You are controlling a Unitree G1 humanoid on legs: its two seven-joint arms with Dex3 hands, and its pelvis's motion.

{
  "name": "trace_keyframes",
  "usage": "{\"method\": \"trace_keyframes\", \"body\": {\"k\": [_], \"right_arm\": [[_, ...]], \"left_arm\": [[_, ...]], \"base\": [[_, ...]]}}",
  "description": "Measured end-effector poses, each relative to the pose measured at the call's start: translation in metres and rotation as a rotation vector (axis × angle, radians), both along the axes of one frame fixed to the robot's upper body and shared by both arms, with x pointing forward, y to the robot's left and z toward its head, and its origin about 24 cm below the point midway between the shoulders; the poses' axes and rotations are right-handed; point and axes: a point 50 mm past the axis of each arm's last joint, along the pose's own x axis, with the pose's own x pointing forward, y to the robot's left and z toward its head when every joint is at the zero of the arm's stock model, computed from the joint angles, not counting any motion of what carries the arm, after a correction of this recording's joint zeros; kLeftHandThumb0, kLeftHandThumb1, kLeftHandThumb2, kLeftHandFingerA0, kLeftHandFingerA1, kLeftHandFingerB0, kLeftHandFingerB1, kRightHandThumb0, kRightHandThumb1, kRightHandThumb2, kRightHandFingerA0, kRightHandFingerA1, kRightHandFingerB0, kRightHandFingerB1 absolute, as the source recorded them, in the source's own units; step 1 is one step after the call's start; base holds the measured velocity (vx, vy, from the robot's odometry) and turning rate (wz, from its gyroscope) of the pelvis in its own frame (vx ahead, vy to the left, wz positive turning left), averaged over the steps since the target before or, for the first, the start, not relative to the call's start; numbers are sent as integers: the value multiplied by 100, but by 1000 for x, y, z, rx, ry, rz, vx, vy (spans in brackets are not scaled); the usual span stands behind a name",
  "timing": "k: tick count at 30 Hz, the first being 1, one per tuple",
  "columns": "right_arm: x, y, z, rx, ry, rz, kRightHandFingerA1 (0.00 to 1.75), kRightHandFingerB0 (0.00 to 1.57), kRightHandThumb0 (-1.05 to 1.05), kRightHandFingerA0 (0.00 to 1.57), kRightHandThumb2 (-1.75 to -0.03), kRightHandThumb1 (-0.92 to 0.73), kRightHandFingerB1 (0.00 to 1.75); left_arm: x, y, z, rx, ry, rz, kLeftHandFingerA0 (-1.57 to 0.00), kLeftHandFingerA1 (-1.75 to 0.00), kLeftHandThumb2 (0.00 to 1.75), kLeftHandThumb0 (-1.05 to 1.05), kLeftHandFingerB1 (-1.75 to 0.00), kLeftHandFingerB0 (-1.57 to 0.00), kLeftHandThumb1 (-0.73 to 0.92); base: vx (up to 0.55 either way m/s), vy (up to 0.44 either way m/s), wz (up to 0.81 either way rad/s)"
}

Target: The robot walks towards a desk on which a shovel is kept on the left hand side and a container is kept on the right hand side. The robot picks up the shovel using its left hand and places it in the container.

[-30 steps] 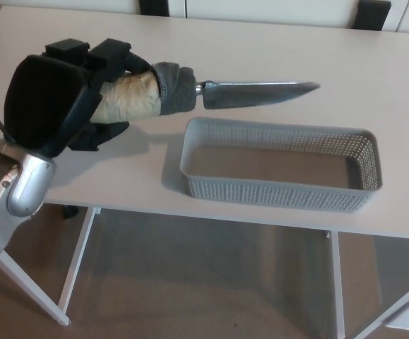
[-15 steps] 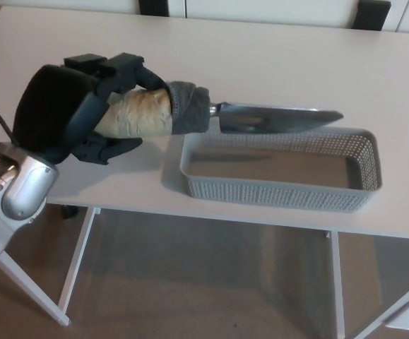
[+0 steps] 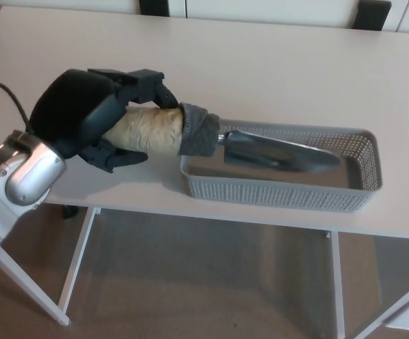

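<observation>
Down comes the shovel (image 3: pixel 211 135) from above the rim, its metal blade now angled above the grey container (image 3: pixel 359 200); the left hand (image 3: pixel 91 120) is wrapped tight around the tan handle above the pale desk (image 3: pixel 275 63).

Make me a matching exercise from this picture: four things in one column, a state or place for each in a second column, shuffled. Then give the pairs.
Things:
1. left hand
2. shovel blade
3. container
4. shovel handle

States:
A. perforated, standing on the desk
B. grey metal, above the basket
C. black, closed around something
D. tan wrap, sticking out past the rim

Pairs: 1-C, 2-B, 3-A, 4-D
</observation>
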Motion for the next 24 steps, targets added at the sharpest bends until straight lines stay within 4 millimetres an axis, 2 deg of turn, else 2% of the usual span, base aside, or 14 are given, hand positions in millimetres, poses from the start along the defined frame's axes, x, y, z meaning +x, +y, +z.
{"method": "trace_keyframes", "body": {"k": [2, 3, 4, 5, 6, 7, 8, 11, 16, 17, 20, 21, 22, 24], "right_arm": [[1, 0, 0, 0, -1, 1, 68, 49, -39, 68, -90, -49, 59], [1, 0, 0, 0, -3, 2, 68, 49, -38, 68, -90, -49, 59], [1, 0, 0, 0, -3, 2, 68, 49, -37, 68, -90, -48, 59], [1, 0, 0, 0, -4, 3, 49, 59, -40, 73, -58, -62, 45], [1, 1, 0, -1, -4, 4, 49, 59, -40, 73, -58, -62, 45], [2, 1, 0, -1, -5, 4, 49, 59, -40, 73, -58, -62, 45], [2, 1, 1, -1, -6, 5, 49, 60, -40, 73, -58, -61, 44], [3, 1, 1, -2, -9, 9, 49, 60, -40, 74, -58, -61, 44], [5, 2, 1, -8, -13, 17, 50, 61, -41, 75, -58, -61, 45], [5, 2, 1, -9, -12, 19, 68, 49, -38, 69, -90, -48, 59], [5, 2, 1, -19, -10, 29, 67, 49, -40, 69, -91, -50, 58], [5, 2, 1, -25, -9, 34, 67, 49, -39, 69, -90, -50, 59], [5, 2, 1, -28, -9, 36, 67, 49, -40, 69, -91, -50, 58], [5, 2, 2, -33, -10, 42, 68, 50, -39, 70, -91, -49, 59]], "left_arm": [[2, -2, 3, 20, 12, -13, -74, -131, 65, -22, -74, -80, 79], [3, -4, 4, 33, 19, -22, -68, -152, 65, -21, -103, -71, 79], [4, -5, 5, 40, 23, -26, -66, -162, 63, -21, -128, -63, 79], [5, -6, 7, 53, 31, -33, -72, -165, 64, -20, -146, -61, 81], [7, -7, 8, 61, 36, -37, -67, -169, 63, -18, -143, -61, 83], [8, -9, 10, 72, 44, -44, -75, -166, 64, -17, -146, -62, 82], [9, -10, 11, 80, 50, -48, -68, -165, 63, -18, -137, -62, 83], [13, -15, 16, 105, 69, -65, -74, -159, 66, -15, -125, -70, 82], [17, -23, 19, 130, 106, -80, -75, -161, 66, -17, -127, -70, 83], [18, -25, 20, 136, 117, -82, -76, -162, 66, -17, -124, -71, 82], [19, -29, 18, 141, 145, -82, -74, -165, 66, -17, -127, -67, 83], [20, -30, 18, 141, 153, -82, -79, -164, 67, -18, -131, -69, 82], [20, -31, 17, 140, 158, -82, -72, -165, 66, -15, -130, -65, 84], [20, -34, 15, 141, 176, -79, -70, -166, 67, -15, -131, -63, 84]], "base": [[0, 0, 0], [0, 0, 0], [0, 0, 0], [0, 0, 0], [0, 0, 0], [0, 0, 0], [0, 0, 0], [0, 0, 0], [0, 0, 0], [0, 0, 0], [0, 0, 0], [0, 0, 0], [0, 0, 0], [0, 0, 0]]}}
